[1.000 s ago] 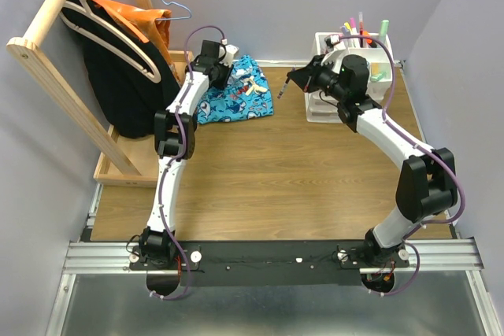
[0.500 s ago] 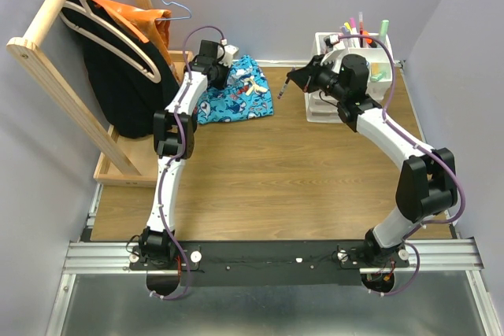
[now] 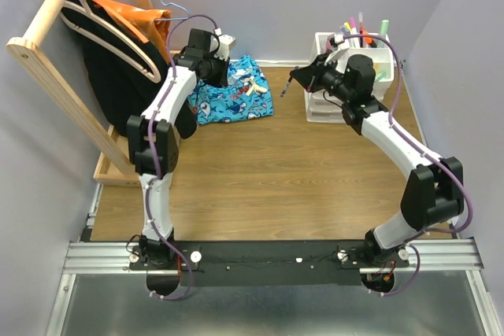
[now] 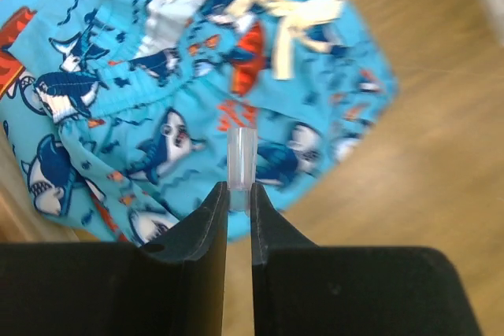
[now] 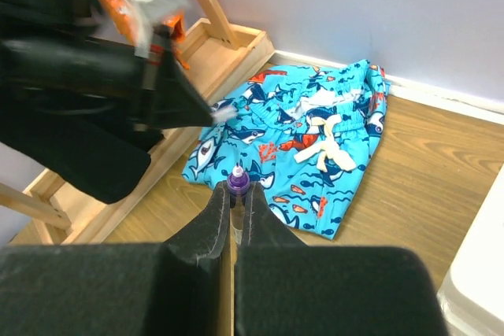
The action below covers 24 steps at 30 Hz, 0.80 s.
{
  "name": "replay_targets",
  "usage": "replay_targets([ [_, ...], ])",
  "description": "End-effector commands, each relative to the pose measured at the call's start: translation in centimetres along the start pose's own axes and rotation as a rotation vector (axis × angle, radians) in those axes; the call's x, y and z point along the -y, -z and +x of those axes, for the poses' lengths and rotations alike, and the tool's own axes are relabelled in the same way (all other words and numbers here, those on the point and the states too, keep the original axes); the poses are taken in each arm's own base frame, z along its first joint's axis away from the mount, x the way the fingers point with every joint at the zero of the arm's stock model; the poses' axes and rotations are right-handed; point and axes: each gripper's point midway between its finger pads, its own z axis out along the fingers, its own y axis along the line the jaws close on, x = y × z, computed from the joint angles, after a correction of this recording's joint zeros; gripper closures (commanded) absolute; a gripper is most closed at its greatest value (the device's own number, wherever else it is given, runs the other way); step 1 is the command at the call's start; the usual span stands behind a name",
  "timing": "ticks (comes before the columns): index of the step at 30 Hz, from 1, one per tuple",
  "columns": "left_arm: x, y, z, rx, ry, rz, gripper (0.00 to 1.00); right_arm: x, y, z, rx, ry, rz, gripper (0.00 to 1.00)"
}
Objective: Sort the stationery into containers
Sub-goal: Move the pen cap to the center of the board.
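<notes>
Two grippers, both loaded. Left gripper [image 4: 239, 196] pinches clear plastic tube [image 4: 241, 155] above blue shark-print cloth [image 4: 94, 100], just left of centre. Right gripper [image 5: 234, 204] clamps purple-tipped pen [image 5: 238, 182] just left of white desk organiser [image 3: 320, 108], far right. More pens [image 3: 361, 27] upright in its top compartments.

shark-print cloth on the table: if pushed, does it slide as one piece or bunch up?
Probably bunches: the shark-print cloth lies crumpled in soft folds, so it looks floppy. Likely light too, since it reads as thin fabric. Its loose cream drawstring could snag on anything dragged across it.
</notes>
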Motion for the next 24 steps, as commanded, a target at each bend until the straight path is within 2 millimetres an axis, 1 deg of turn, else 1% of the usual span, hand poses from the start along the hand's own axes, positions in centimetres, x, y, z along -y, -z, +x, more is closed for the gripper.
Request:
replay_targets([
  [1, 6.2, 5.9, 0.7, -0.013, 0.067, 0.117, 0.87, -0.1, 1.7, 0.1, -0.017, 0.037, 0.018, 0.99],
  [2, 7.5, 6.3, 1.3, -0.031, 0.077, 0.142, 0.87, 0.1, 2.0, 0.6, -0.033, 0.035, 0.027, 0.99],
  [3, 8.8, 7.2, 2.9, -0.062, 0.118, 0.166, 0.87, 0.4, 2.4, 1.3, -0.063, 0.029, 0.043, 0.99],
  [4, 9.9, 7.6, 3.7, -0.079, 0.131, 0.185, 0.87, 0.2, 3.0, 1.3, -0.069, 0.041, 0.045, 1.0],
  [5, 11.5, 7.9, 4.6, -0.1, 0.145, 0.21, 0.87, 0.2, 3.4, 1.9, -0.089, 0.037, 0.049, 0.99],
  [6, 12.7, 8.3, 6.7, -0.146, 0.196, 0.228, 0.87, 0.2, 3.9, 2.8, -0.122, 0.025, 0.056, 1.0],
  [7, 13.6, 8.3, 7.5, -0.157, 0.22, 0.244, 0.87, -0.3, 4.6, 2.6, -0.12, 0.026, 0.049, 0.99],
  [8, 14.4, 8.2, 8.5, -0.174, 0.238, 0.256, 0.87, -0.4, 4.9, 3.2, -0.137, 0.015, 0.044, 0.99],
  [9, 15.7, 8.1, 10.7, -0.222, 0.251, 0.275, 0.87, -0.5, 5.5, 4.7, -0.186, -0.01, 0.04, 0.99],
  [10, 16.4, 7.9, 11.4, -0.237, 0.265, 0.288, 0.87, -0.8, 5.8, 5.4, -0.211, -0.029, 0.029, 0.99],
  [11, 16.9, 7.7, 12.2, -0.256, 0.262, 0.296, 0.87, -1.1, 6.1, 5.7, -0.219, -0.036, 0.022, 0.99],
  [12, 17.8, 7.2, 13.6, -0.291, 0.255, 0.306, 0.87, -1.1, 7.0, 7.6, -0.268, -0.065, 0.021, 1.0],
  [13, 18.1, 6.8, 14.0, -0.294, 0.247, 0.312, 0.87, -1.2, 7.3, 8.1, -0.276, -0.071, 0.019, 1.0],
  [14, 18.4, 6.5, 14.6, -0.306, 0.242, 0.315, 0.88, -1.6, 7.8, 8.0, -0.273, -0.066, 0.008, 0.99],
  [15, 18.6, 6.0, 15.5, -0.329, 0.242, 0.316, 0.88, -1.7, 8.2, 8.7, -0.29, -0.072, 0.005, 0.99],
  [16, 19.0, 5.7, 15.6, -0.329, 0.229, 0.322, 0.89, -1.7, 8.6, 9.5, -0.311, -0.06, 0.001, 0.99],
  [17, 19.1, 5.4, 15.9, -0.332, 0.229, 0.319, 0.89, -1.6, 8.9, 9.9, -0.324, -0.053, 0.004, 0.99],
  [18, 19.1, 5.0, 16.6, -0.347, 0.232, 0.319, 0.89, -1.6, 9.3, 10.4, -0.34, -0.048, 0.009, 0.99],
  [19, 19.1, 4.7, 16.5, -0.337, 0.229, 0.321, 0.89, -1.2, 9.7, 11.2, -0.36, -0.026, 0.017, 0.99],
  [20, 19.3, 4.6, 16.7, -0.34, 0.228, 0.324, 0.89, -1.1, 10.0, 11.6, -0.373, -0.015, 0.018, 1.0],
  [21, 19.3, 4.4, 17.3, -0.352, 0.23, 0.322, 0.88, -1.0, 10.3, 12.1, -0.39, -0.008, 0.021, 0.99],
  [22, 19.4, 4.5, 17.4, -0.358, 0.232, 0.324, 0.86, -0.9, 10.4, 12.2, -0.397, 0.015, 0.016, 0.99],
  [23, 19.5, 4.5, 17.5, -0.363, 0.231, 0.325, 0.77, -1.0, 10.5, 12.2, -0.4, 0.022, 0.011, 0.99],
  [24, 19.6, 4.8, 17.4, -0.359, 0.229, 0.325, 0.7, -1.0, 10.5, 12.0, -0.397, 0.027, 0.008, 0.99],
])
